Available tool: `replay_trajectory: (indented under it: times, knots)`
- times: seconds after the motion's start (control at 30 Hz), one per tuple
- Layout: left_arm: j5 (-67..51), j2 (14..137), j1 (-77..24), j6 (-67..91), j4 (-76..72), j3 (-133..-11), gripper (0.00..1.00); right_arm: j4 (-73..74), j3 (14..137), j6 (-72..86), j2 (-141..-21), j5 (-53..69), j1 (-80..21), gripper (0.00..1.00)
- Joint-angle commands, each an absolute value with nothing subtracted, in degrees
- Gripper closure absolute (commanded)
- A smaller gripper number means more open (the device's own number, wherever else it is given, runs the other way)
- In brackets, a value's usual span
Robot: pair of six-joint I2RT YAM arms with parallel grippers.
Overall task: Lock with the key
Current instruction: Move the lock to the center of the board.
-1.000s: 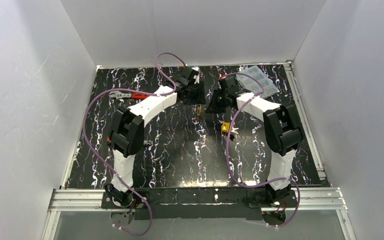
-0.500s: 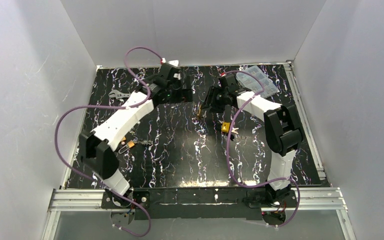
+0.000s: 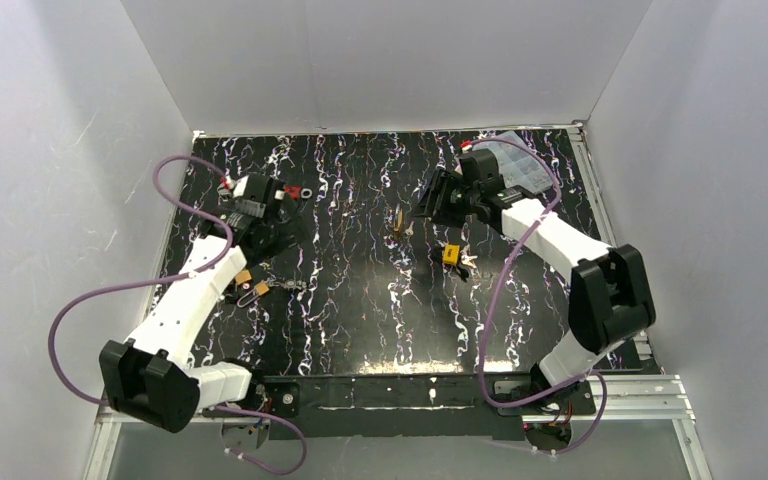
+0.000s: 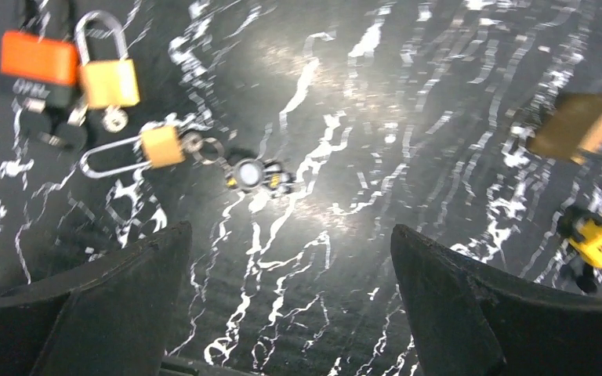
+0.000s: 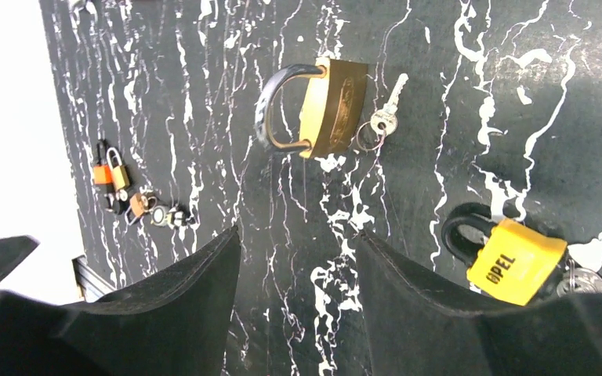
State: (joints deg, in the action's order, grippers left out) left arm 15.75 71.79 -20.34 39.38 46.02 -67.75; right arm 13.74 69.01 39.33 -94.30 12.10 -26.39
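key [image 5: 384, 117] lies just beside lock [image 5: 333, 106], unheld

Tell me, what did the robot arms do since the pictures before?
Both claws opened and drew away from the brass padlock with the small silver key beside it. The left claw swung far left, above the small padlocks there. The right claw backed off a little. The brass padlock, the yellow padlock and the clear plastic box stayed put.

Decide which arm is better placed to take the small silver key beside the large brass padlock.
Likely right: the right gripper is near the silver key and brass padlock; the left gripper is far.
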Motion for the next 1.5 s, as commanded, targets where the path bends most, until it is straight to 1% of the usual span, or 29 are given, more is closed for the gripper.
replay_trajectory:
  times: [0.0, 0.07, 0.17, 0.43, 0.53, 0.63, 0.73, 0.93, 1.0, 1.03, 1.07, 1.17, 1.3, 1.47]
  knots:
    - [16.9, 67.7, -14.8, 45.8, 49.6, -61.7, 0.03, 14.6, 66.9, 37.3, -88.1, 11.4, -26.9, 0.37]
    - [15.0, 67.9, -10.9, 47.9, 49.0, -59.6, 0.04, 14.8, 65.8, 36.9, -86.0, 11.3, -27.3, 0.37]
    - [11.9, 69.9, -8.0, 51.2, 46.3, -56.6, 0.07, 14.8, 64.1, 36.3, -83.2, 11.1, -27.9, 0.37]
    - [12.0, 79.6, -6.9, 64.7, 40.3, -53.6, 0.23, 15.3, 61.1, 35.3, -78.8, 12.0, -29.8, 0.37]
    - [13.1, 82.7, -6.8, 68.4, 38.7, -53.0, 0.26, 15.9, 59.7, 34.9, -77.0, 12.1, -30.1, 0.37]
    - [13.4, 85.5, -6.7, 69.9, 37.2, -52.9, 0.27, 16.9, 58.5, 34.2, -74.7, 11.9, -30.1, 0.37]
    - [13.0, 87.7, -6.7, 70.9, 36.6, -52.7, 0.30, 17.8, 57.7, 33.6, -72.3, 11.8, -30.1, 0.37]
    - [10.0, 90.0, -6.7, 72.5, 33.9, -50.4, 0.46, 18.7, 57.1, 33.3, -69.8, 12.4, -30.2, 0.37]
    - [8.7, 90.3, -6.8, 72.7, 33.4, -49.7, 0.57, 18.7, 56.9, 33.4, -69.6, 12.6, -30.1, 0.37]
    - [8.3, 90.2, -7.1, 72.8, 33.2, -49.4, 0.65, 18.7, 56.8, 33.4, -69.5, 12.7, -30.1, 0.37]
    - [7.9, 90.0, -7.4, 72.9, 32.9, -49.0, 0.71, 18.6, 56.7, 33.5, -69.4, 12.9, -30.1, 0.38]
    - [7.3, 88.3, -9.2, 73.3, 32.8, -47.7, 0.82, 18.2, 56.2, 33.6, -69.1, 13.1, -30.2, 0.38]
    - [6.9, 84.4, -13.2, 74.7, 32.9, -45.4, 0.92, 17.4, 54.8, 34.0, -68.4, 13.0, -30.6, 0.39]
    - [7.5, 79.3, -21.9, 79.7, 33.0, -41.9, 0.95, 15.8, 53.2, 34.4, -67.8, 12.1, -32.3, 0.39]
